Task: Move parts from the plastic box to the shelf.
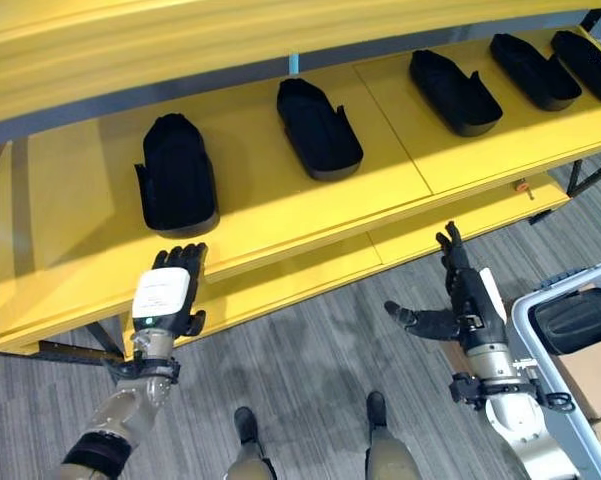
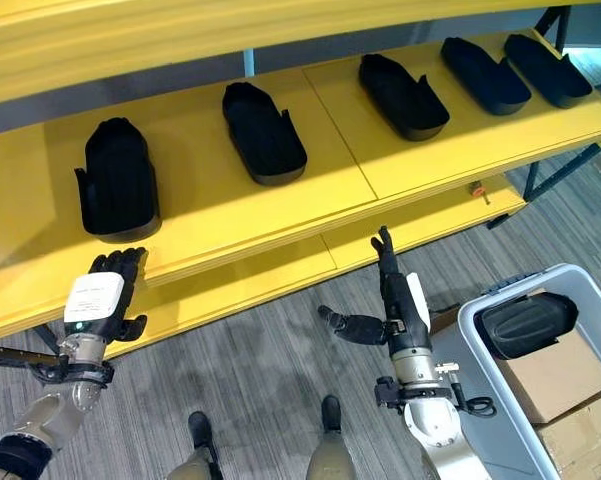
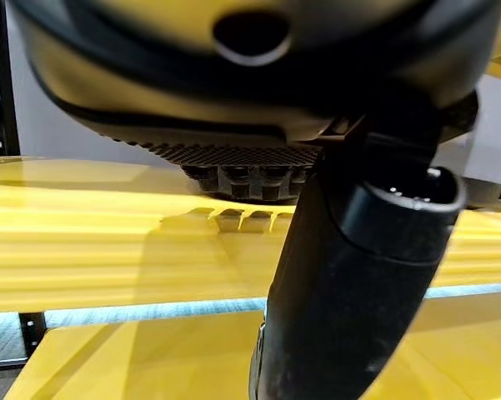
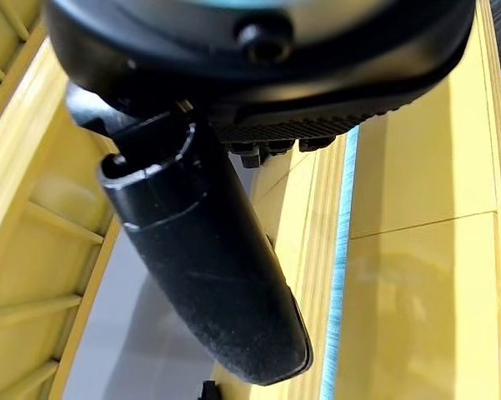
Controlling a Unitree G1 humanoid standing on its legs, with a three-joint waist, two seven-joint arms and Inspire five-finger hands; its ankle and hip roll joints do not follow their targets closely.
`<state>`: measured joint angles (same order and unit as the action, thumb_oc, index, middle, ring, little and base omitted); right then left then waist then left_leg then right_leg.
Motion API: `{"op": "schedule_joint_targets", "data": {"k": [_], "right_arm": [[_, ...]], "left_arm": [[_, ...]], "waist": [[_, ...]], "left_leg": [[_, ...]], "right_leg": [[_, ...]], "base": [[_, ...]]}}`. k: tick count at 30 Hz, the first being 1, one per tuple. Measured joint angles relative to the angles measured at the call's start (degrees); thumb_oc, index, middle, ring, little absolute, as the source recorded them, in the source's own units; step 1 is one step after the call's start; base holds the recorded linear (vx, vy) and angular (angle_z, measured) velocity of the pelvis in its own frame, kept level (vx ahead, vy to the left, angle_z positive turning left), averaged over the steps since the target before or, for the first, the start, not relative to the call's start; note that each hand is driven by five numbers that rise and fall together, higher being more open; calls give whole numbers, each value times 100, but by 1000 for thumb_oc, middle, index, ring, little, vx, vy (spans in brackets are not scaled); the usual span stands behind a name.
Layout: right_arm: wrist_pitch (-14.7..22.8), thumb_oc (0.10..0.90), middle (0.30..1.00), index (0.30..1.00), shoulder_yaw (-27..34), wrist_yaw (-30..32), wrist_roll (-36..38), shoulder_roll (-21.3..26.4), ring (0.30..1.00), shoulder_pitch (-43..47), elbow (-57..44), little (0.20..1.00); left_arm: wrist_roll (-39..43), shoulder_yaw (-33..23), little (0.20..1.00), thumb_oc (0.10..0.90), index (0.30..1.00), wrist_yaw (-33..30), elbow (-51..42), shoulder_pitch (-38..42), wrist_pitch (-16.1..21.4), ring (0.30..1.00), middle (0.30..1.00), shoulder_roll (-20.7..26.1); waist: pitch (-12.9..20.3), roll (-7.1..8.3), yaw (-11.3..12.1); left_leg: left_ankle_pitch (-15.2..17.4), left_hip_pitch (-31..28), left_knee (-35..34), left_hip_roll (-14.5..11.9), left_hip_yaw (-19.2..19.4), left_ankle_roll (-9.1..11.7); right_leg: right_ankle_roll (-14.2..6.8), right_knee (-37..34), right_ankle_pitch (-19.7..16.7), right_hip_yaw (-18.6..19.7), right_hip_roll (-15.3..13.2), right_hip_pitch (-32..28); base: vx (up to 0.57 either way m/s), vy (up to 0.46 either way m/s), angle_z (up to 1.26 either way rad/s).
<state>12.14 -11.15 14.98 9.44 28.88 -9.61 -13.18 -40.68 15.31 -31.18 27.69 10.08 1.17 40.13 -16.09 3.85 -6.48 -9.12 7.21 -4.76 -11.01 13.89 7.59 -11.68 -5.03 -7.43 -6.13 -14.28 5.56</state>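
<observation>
Both my left hand [image 1: 168, 292] and right hand [image 1: 467, 305] are open, empty; I should reach the part [image 1: 578, 318] in the plastic box [image 1: 532, 338], lower right.

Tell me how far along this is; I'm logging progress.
Five black parts already lie on the yellow shelf. Both hands are empty: left hand at the shelf edge, right hand open over the floor. At least one part remains in the box.
</observation>
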Motion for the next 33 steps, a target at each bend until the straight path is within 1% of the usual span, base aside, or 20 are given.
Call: {"op": "schedule_joint_targets", "data": {"k": [2, 6, 11, 16, 19, 25, 33], "right_arm": [[-1, 900, 1000, 1000, -6, -1, 3, 0, 1000, -6, 0, 1000], [-2, 900, 1000, 1000, -13, -1, 2, 1, 1000, 31, 0, 1000], [0, 900, 1000, 1000, -51, 0, 4, 3, 1000, 83, 0, 1000], [0, 900, 1000, 1000, -68, -1, 6, 5, 1000, 51, 0, 1000], [4, 900, 1000, 1000, -79, 1, 7, 9, 1000, 40, 0, 1000], [11, 900, 1000, 1000, -121, 1, 7, 12, 1000, -5, -1, 1000], [12, 900, 1000, 1000, -124, 1, 6, 17, 1000, -56, -1, 1000]], "left_arm": [[4, 17, 1000, 900, 1000, -96, 111, 119, -31, 1000, 1000, 0], [12, 84, 1000, 900, 1000, -162, 176, 322, -89, 1000, 1000, 10], [9, 364, 1000, 900, 1000, -337, 608, 760, -85, 1000, 1000, 53], [27, 636, 1000, 900, 1000, -445, 926, 1138, -79, 1000, 1000, 185], [225, 808, 1000, 900, 1000, -497, 1214, 1534, -73, 1000, 1000, 178], [234, 819, 1000, 900, 1000, -580, 1277, 1719, -73, 1000, 1000, 179], [452, 924, 1000, 900, 1000, -591, 1275, 1802, -86, 1000, 1000, 178]], "waist": [[-80, 16, 3], [-106, 44, 27], [-127, 75, 39], [-174, 157, 42], [-191, 173, 34], [-325, 209, 37], [-329, 208, 32]], "left_leg": [[-1, 35, 0, 0, -9, 1], [-4, 79, 2, 2, -15, 3], [-14, 166, 2, 2, -35, 15], [-21, 187, 1, 4, -35, 19], [-48, 270, 1, 5, -44, 18], [-53, 270, 1, 7, -44, 19], [-52, 269, 1, 7, -43, 19]], "right_leg": [[0, 1, 0, -15, 0, 24], [-1, 4, -2, -38, 0, 57], [0, 3, -6, -58, 0, 120], [-1, 2, -11, -55, -3, 143], [1, 2, -31, -58, -2, 226], [0, 2, -36, -56, -4, 226], [0, 2, -36, -56, -5, 226]], "base": [[-6, 7, 2], [-2, 6, 1], [-2, 3, 1], [0, 0, 0], [-11, 23, 1], [0, 0, 0], [0, 0, 0]]}}
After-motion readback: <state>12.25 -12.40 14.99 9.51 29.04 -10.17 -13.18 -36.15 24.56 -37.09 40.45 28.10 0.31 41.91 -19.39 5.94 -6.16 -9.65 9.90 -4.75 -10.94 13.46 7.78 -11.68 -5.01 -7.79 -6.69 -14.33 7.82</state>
